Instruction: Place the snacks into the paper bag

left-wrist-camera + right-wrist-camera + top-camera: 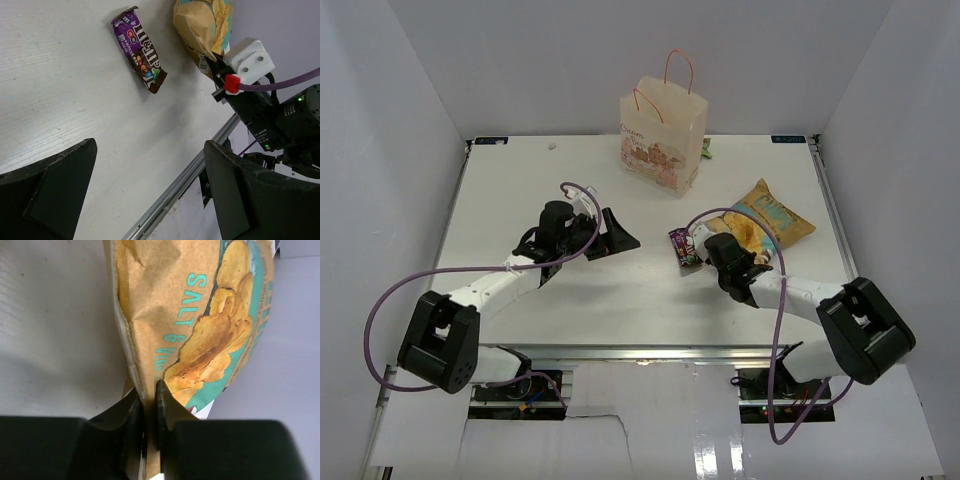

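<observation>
right wrist view: right gripper (pixel 149 401) pinches the near edge of the chip bag (pixel 200 330); left gripper (pixel 150 146) gapes wide, empty.

The desk (pixel 620 300) is lit brightly and evenly from above; soft shadows are cast, and glare is seen below its near edge.

We read the large yellow-tan chip bag (pixel 200 330) as matt, kraft-like paper, creased. The dark purple bar (pixel 140 50) had a glossy plastic-film wrapper. The cream-white paper bag (pixel 665 135) looked matt, and its thin orange handles (pixel 680 51) looked like cord. The white table (pixel 60 90) was matt with a fine linear grain, and its edge rail (pixel 175 187) looked like bare metal. The fingers (pixel 50 200) of the left gripper (pixel 150 147) were matt black plastic. The purple cable (pixel 280 83) looked smooth.
</observation>
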Controlling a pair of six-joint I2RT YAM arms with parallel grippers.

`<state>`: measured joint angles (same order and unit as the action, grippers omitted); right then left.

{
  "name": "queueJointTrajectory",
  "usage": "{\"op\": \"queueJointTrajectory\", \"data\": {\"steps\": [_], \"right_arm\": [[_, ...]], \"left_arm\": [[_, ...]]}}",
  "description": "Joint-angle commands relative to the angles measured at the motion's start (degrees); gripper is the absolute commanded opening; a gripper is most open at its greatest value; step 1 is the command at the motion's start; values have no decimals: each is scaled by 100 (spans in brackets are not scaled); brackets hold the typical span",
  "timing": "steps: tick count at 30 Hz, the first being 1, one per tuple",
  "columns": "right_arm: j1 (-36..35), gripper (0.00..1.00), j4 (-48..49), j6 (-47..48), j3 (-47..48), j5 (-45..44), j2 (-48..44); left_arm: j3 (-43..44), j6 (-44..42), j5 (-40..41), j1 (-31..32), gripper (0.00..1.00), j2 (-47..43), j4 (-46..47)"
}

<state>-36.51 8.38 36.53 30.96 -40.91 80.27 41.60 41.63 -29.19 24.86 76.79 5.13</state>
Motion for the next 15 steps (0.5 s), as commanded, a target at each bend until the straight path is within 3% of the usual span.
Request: {"op": "queueJointTrajectory", "data": {"steps": [1, 2, 4, 6, 15], "right_arm": [[-23, 14, -292, -208, 120, 398, -502], [3, 8, -598, -208, 190, 704, -721], [204, 8, -1151, -261, 602, 1152, -872], [494, 8, -1900, -244, 971, 2232, -1100], [2199, 8, -2806, -181, 3178, 5178, -1471]], "left_arm": [[-65, -23, -60, -17, 98, -288, 103], [-56, -23, -69, -17, 98, -314, 103], [-65, -23, -78, -17, 98, -323, 103], [-47, -40, -87, -17, 98, -332, 85], [-38, -32, -78, -17, 98, -411, 85]]}}
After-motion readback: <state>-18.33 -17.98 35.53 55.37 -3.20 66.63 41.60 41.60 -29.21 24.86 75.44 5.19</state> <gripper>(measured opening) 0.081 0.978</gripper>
